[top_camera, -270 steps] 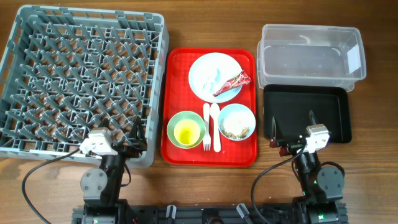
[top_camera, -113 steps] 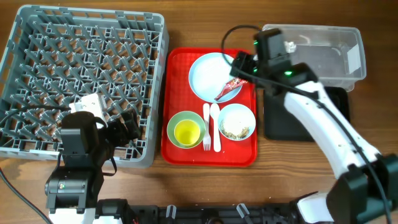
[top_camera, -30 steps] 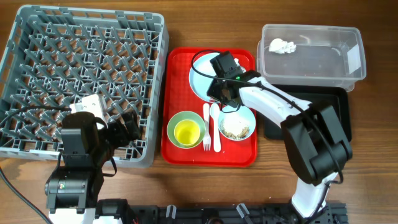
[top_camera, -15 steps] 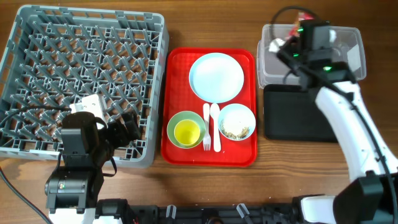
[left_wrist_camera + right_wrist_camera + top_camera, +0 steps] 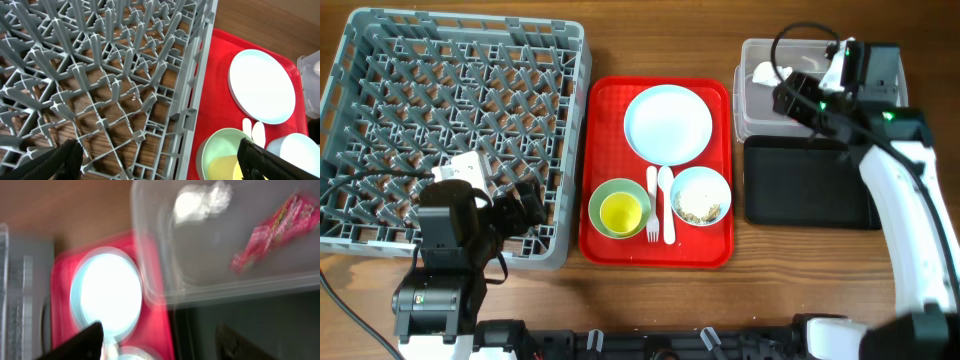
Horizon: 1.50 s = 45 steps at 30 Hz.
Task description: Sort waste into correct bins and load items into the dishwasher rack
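The red candy wrapper [image 5: 275, 225] and the white tissue [image 5: 202, 200] lie inside the clear tub [image 5: 150, 280]. In the overhead view the tissue [image 5: 765, 72] shows in the clear tub [image 5: 820, 125], while my right arm hides the wrapper. My right gripper [image 5: 788, 98] [image 5: 160, 345] is open and empty over the tub's front edge, above the black tray [image 5: 810, 185]. The pale blue plate [image 5: 668, 122] is bare. The yellow cup [image 5: 619, 212] sits in the green bowl [image 5: 599, 197]. Food scraps [image 5: 698, 207] lie in the blue bowl [image 5: 700, 180]. The fork [image 5: 651, 205] and spoon [image 5: 667, 205] lie between the bowls. My left gripper [image 5: 525, 208] [image 5: 160, 165] is open over the grey rack [image 5: 460, 130].
The plate, bowls and cutlery rest on a red serving tray [image 5: 605, 110] between the rack and the bins. The left wrist view shows the rack's pegs [image 5: 100, 75], the plate [image 5: 261, 86] and the green bowl [image 5: 220, 145]. A wooden table [image 5: 920, 300] lies under everything.
My right gripper took the red wrapper off the plate, swung right to the clear tub and let it go there. The plate is now bare. The left arm has turned.
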Motion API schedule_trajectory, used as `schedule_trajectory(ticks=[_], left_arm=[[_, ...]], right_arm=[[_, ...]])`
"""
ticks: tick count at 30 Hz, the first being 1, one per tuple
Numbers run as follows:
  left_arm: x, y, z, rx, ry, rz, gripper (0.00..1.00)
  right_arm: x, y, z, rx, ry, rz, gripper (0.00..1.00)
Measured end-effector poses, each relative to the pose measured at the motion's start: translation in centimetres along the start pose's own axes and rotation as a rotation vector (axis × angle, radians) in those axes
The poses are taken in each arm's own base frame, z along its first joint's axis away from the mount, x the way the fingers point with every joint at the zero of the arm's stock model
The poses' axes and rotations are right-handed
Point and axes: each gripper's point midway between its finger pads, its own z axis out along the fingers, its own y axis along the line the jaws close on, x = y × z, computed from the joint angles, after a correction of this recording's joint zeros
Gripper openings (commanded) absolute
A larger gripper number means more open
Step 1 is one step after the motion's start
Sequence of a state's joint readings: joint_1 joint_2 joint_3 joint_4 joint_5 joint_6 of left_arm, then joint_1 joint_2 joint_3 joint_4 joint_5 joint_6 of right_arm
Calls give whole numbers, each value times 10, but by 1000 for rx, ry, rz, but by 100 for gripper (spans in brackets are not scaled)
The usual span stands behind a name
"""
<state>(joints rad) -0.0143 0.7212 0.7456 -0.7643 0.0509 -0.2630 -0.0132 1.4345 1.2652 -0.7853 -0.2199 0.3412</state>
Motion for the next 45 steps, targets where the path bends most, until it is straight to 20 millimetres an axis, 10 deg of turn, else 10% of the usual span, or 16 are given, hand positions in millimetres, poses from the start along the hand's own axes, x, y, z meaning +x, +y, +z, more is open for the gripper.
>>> schedule_trajectory(ticks=[9, 20, 31, 45], left_arm=[[0, 0, 0, 0, 0, 0, 100], [0, 0, 0, 0, 0, 0, 100], [0, 0, 0, 0, 0, 0, 100], [0, 0, 0, 0, 0, 0, 100]], right_arm=[[118, 77, -23, -154, 313, -401, 64], [201, 108, 35, -177, 356, -547, 38], [228, 86, 99, -53, 448, -477, 26], [233, 79, 112, -10, 469, -456, 4]])
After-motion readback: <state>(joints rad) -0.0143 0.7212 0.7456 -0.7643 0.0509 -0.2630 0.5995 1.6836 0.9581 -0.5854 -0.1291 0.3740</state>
